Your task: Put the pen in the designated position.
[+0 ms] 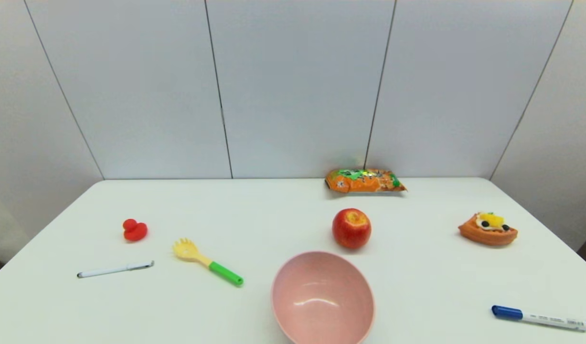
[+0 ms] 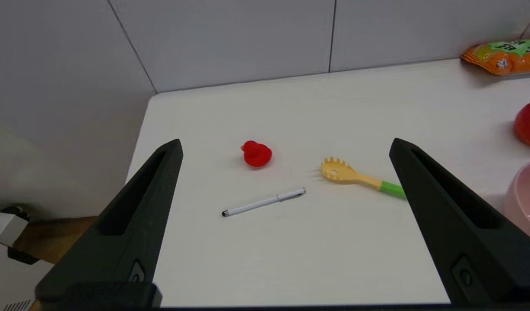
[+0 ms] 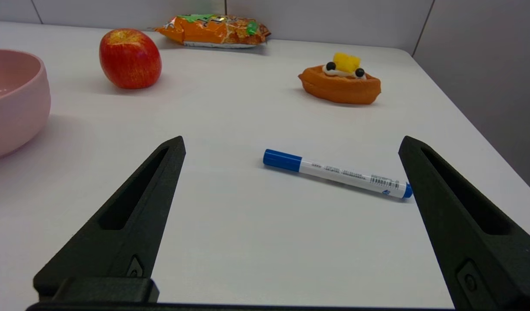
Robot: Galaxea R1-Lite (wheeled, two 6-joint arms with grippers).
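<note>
The pen (image 1: pixel 115 269) is a slim white stick with a dark tip, lying flat near the table's front left; the left wrist view shows the pen (image 2: pixel 264 202) as well. My left gripper (image 2: pixel 286 144) hangs open above and short of it, with nothing between the fingers. My right gripper (image 3: pixel 290 142) is open too, held low over the table's right side near a thicker white marker with a blue cap (image 3: pixel 336 173). Neither arm shows in the head view.
A red toy duck (image 1: pixel 134 230) and a yellow fork with a green handle (image 1: pixel 207 262) lie close to the pen. A pink bowl (image 1: pixel 293 279) stands front centre, an apple (image 1: pixel 351 228) behind it. An orange snack bag (image 1: pixel 364 180) and a toy waffle (image 1: pixel 487 229) lie farther back.
</note>
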